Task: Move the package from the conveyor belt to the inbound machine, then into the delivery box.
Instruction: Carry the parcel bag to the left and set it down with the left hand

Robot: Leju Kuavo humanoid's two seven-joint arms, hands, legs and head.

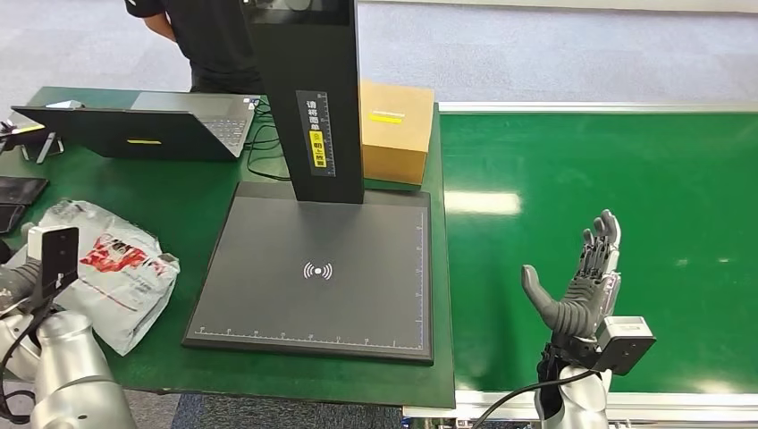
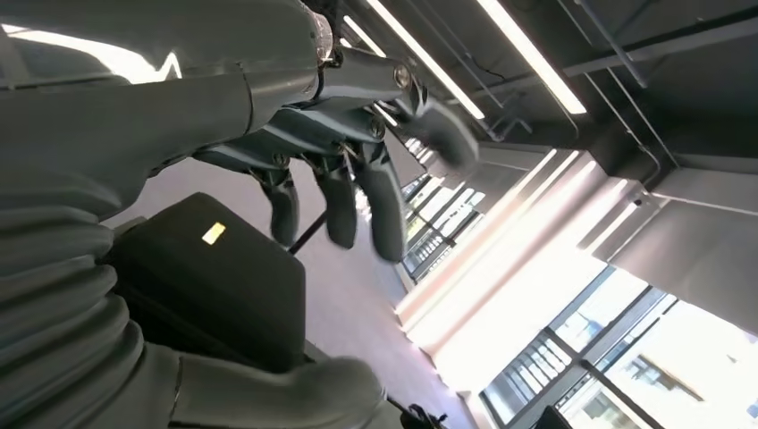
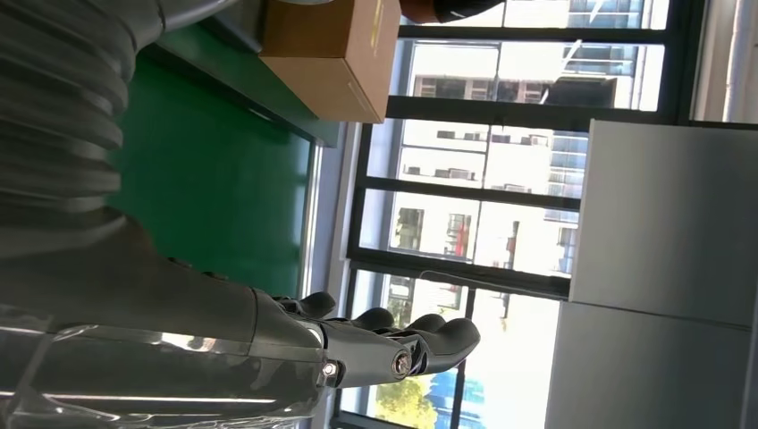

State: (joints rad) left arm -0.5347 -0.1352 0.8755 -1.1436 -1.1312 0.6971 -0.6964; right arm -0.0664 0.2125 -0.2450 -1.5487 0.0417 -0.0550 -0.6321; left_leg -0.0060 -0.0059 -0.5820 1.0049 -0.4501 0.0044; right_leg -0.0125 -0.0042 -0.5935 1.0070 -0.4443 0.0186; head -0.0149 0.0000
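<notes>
The package (image 1: 112,268), a white plastic bag with red print, lies crumpled on the green table to the left of the inbound machine. That machine is a flat black plate (image 1: 317,273) with a black column (image 1: 308,98) at its back; nothing lies on the plate. My left hand (image 2: 344,183) is empty with its fingers spread, and my left arm (image 1: 58,357) comes up beside the package's near left side. Above the near edge of the green conveyor belt (image 1: 626,179), my right hand (image 1: 583,281) is held up, fingers straight and apart, holding nothing.
A brown cardboard box (image 1: 396,130) stands behind the column at the table's right edge, seen also as the box (image 3: 335,49) in the right wrist view. An open laptop (image 1: 152,125) and cables lie at the back left. A person in black (image 1: 210,45) stands behind the table.
</notes>
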